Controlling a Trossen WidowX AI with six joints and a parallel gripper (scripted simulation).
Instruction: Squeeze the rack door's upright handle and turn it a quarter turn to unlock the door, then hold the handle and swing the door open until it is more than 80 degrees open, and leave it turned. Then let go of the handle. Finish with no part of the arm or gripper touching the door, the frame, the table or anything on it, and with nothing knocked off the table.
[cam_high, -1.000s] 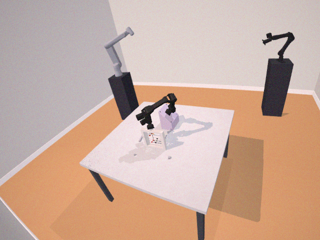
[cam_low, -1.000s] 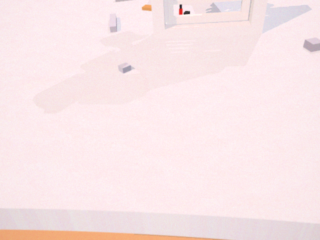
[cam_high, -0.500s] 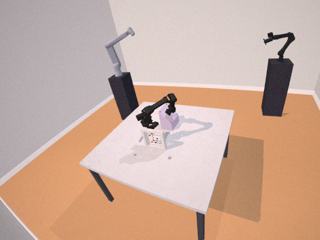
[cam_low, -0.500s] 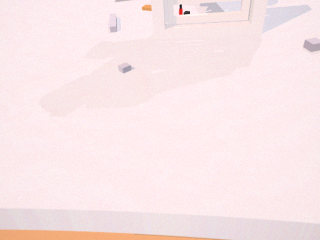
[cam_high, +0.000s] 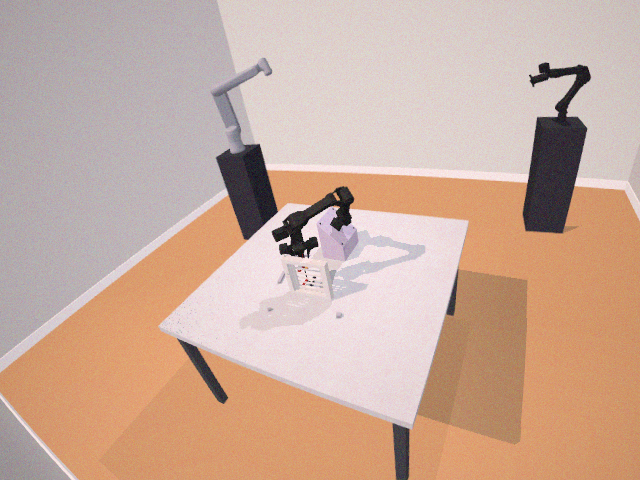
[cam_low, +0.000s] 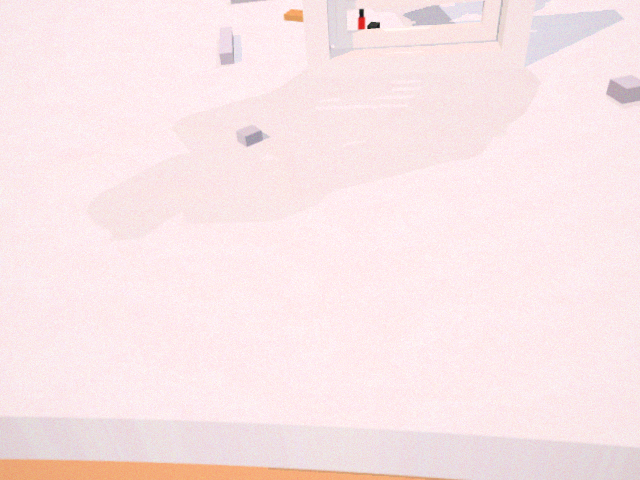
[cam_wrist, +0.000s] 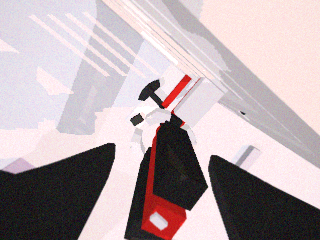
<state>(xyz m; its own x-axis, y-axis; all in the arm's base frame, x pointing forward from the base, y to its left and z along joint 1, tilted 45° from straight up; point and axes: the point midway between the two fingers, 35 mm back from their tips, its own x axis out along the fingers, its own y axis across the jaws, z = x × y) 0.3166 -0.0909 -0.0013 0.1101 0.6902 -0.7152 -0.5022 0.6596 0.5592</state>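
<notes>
The pale rack frame (cam_high: 329, 283) (cam_low: 316, 36) stands upright on the table. The slatted door (cam_low: 423, 37) appears in or close to its frame; its exact angle cannot be told. The black and red handle (cam_wrist: 175, 165) points up toward the wrist camera, and its red and black parts show through the frame in the top and exterior views. My gripper (cam_high: 303, 253) (cam_wrist: 163, 151) is open, above and behind the frame. The handle lies between the two black fingers in the wrist view, with a gap on each side. The handle's turn cannot be told for certain.
A lilac angular block (cam_high: 336, 245) (cam_wrist: 19, 166) stands behind the frame by the arm's base. A grey bar (cam_high: 280, 277) (cam_low: 226, 46) (cam_wrist: 247, 156), an orange block (cam_low: 293, 16) and two small grey blocks (cam_high: 269, 308) (cam_high: 339, 314) lie around the frame.
</notes>
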